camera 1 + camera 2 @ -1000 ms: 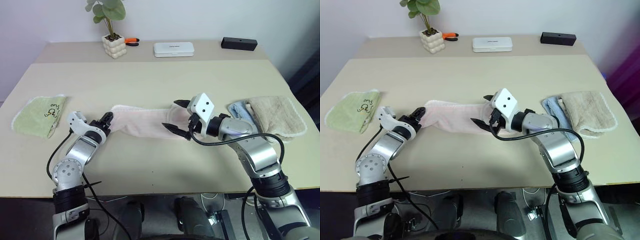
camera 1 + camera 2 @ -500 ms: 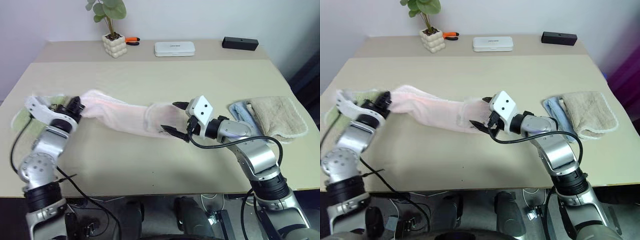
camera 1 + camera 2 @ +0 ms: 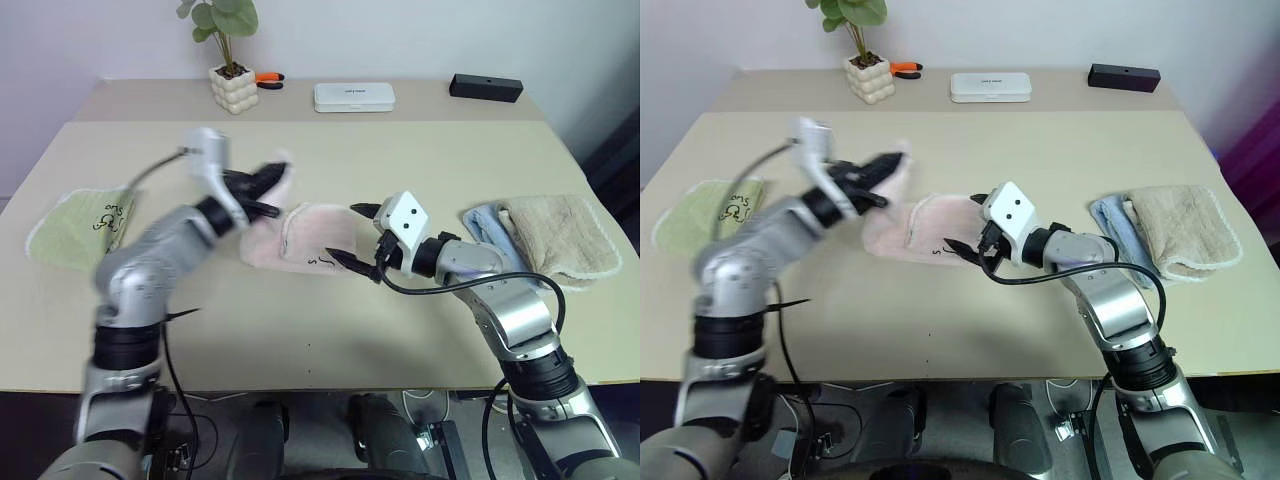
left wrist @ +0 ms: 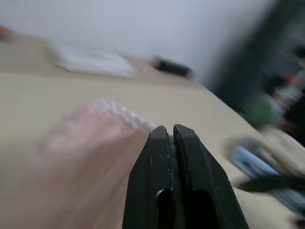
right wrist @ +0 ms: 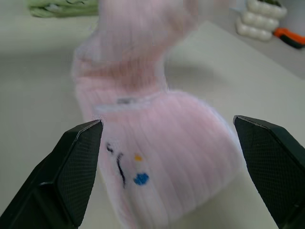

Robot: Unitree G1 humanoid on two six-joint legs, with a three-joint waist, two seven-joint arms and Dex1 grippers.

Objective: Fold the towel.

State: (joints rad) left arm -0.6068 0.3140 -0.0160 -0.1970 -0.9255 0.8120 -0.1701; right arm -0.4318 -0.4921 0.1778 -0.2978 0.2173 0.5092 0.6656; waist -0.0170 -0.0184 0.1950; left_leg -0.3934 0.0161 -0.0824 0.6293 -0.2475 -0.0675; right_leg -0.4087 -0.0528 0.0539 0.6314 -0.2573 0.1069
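Left end effector (image 3: 268,178) clamped on the raised towel (image 3: 310,235) end above the counter (image 3: 400,160); right end effector (image 3: 354,234) spread wide, empty.

A light green towel (image 3: 78,227) lies at the left edge of the table (image 3: 400,160). At the right lies a beige towel (image 3: 556,233) over a blue cloth (image 3: 482,224). Along the top stand a potted plant (image 3: 229,68), orange pliers (image 3: 265,79), a white box (image 3: 353,96) and a black box (image 3: 485,87).
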